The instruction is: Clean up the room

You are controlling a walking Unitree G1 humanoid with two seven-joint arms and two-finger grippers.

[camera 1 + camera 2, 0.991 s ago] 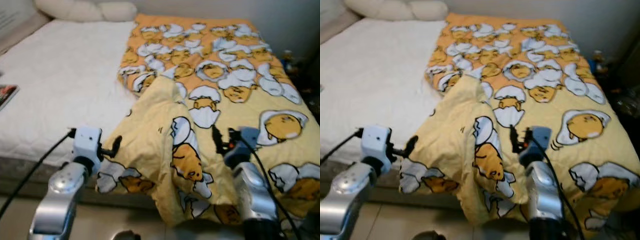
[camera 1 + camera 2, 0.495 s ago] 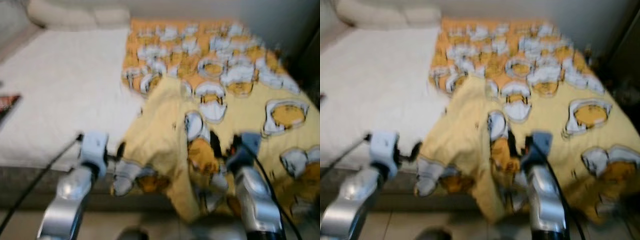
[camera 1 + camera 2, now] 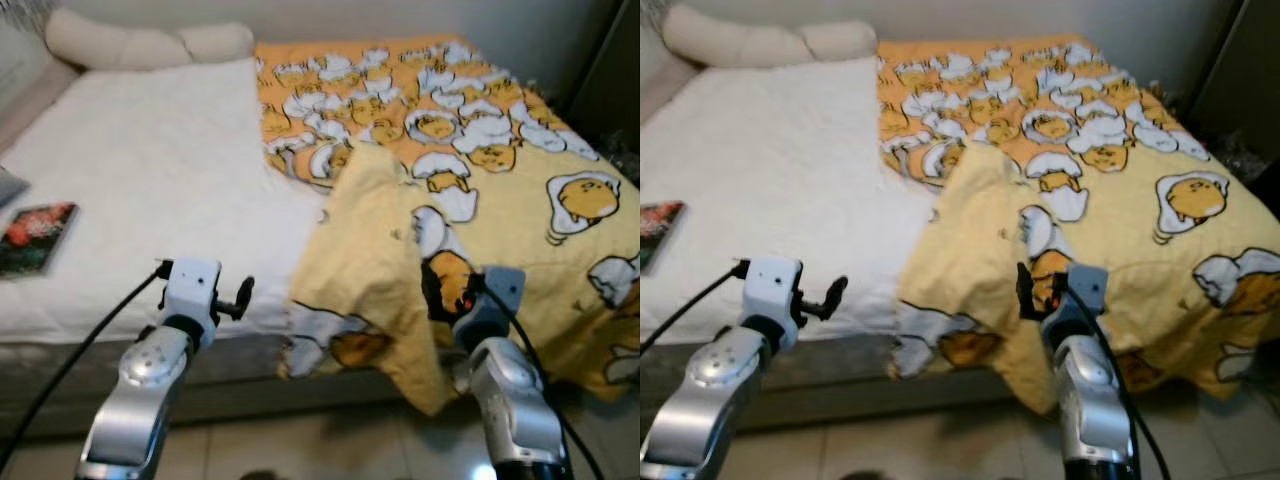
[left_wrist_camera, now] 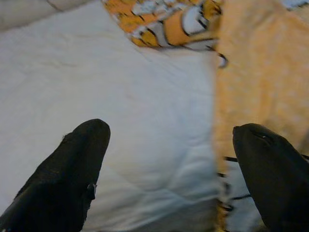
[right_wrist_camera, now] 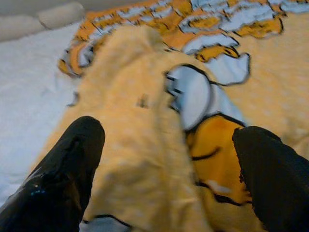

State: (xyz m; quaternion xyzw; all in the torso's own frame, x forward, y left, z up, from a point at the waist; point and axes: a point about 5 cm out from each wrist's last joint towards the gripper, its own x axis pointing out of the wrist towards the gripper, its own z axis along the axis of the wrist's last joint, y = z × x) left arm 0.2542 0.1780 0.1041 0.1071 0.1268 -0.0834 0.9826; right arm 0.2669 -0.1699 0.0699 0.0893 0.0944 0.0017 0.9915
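My left gripper hangs at the near edge of the bed, its two black fingers spread wide with nothing between them; along them I see the white mattress cover and, at one side, the yellow edge of the blanket. My right gripper is raised in front of the folded-over part of that blanket, its fingers also spread apart and not closed on the cloth; the fabric fills the space beyond them, but I cannot tell whether the tips touch it.

The blanket, yellow and orange with a cartoon egg print, covers the right half of the bed. Its left edge is turned back on itself, so a pale yellow flap lies on top of the printed side, and a corner of it droops over the near side of the bed toward the tiled floor. The left half of the bed is bare white mattress. Two cream pillows sit at the head, against the wall. A book with a red and dark cover lies flat near the left edge of the mattress, well apart from the blanket.
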